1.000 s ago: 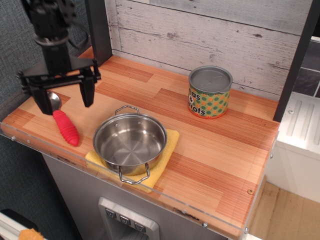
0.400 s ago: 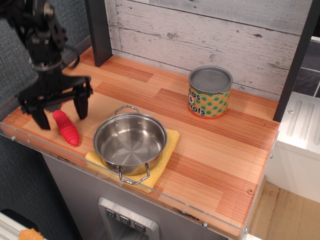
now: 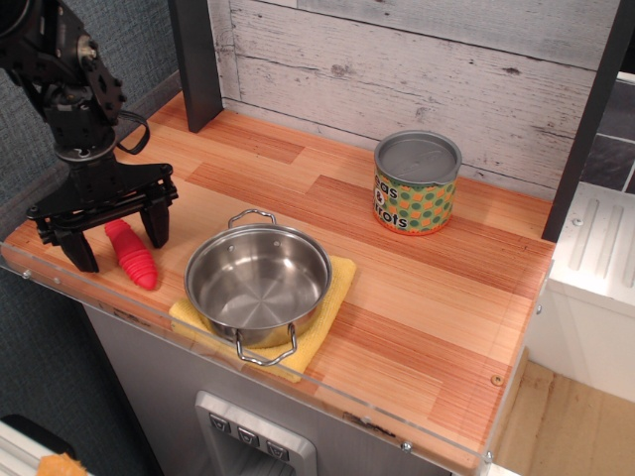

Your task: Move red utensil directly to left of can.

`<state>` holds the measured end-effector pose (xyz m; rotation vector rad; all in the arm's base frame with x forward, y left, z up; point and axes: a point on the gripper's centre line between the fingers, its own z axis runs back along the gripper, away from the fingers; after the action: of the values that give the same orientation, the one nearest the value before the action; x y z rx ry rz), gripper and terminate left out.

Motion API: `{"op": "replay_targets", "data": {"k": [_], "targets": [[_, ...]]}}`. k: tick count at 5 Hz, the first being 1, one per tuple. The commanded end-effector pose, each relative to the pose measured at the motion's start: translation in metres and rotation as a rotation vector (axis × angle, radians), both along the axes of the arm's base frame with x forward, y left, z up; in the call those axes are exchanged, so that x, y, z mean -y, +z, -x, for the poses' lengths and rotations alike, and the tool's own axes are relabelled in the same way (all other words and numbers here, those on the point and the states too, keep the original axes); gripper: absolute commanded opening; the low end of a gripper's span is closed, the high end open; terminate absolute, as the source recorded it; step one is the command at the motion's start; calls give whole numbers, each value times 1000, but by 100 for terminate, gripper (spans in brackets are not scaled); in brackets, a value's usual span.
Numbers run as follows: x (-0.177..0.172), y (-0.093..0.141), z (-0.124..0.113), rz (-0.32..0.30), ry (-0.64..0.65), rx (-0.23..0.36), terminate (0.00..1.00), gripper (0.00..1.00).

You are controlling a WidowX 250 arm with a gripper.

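The red utensil (image 3: 132, 256) lies on the wooden counter near the front left edge. Only its ribbed red handle shows; the silver bowl is hidden behind the gripper. My gripper (image 3: 117, 244) is open and low over the counter, its two black fingers (image 3: 156, 224) straddling the upper part of the handle. The can (image 3: 417, 182), with a silver top and a green, orange and yellow dotted label, stands upright at the back right, far from the gripper.
A steel two-handled pot (image 3: 259, 283) sits on a yellow cloth (image 3: 335, 286) at the front, between the utensil and the can. A dark post (image 3: 194, 61) stands at the back left. The counter's front edge (image 3: 298, 382) has a clear lip.
The gripper has come down and slightly left, from above the spoon's bowl to straddling the handle close to the counter. The utensil, pot and can have not moved.
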<state>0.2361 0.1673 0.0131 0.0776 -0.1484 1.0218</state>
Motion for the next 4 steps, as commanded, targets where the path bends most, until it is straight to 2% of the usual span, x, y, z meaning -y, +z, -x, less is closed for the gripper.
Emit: {"op": "replay_targets", "data": {"k": [1,2,4], "targets": [[2,1,5,3,8,-33,0,0],[5,5,3,-13,9,-27,0,0],[10,37,-9,-15,136,19,0,0]]}}
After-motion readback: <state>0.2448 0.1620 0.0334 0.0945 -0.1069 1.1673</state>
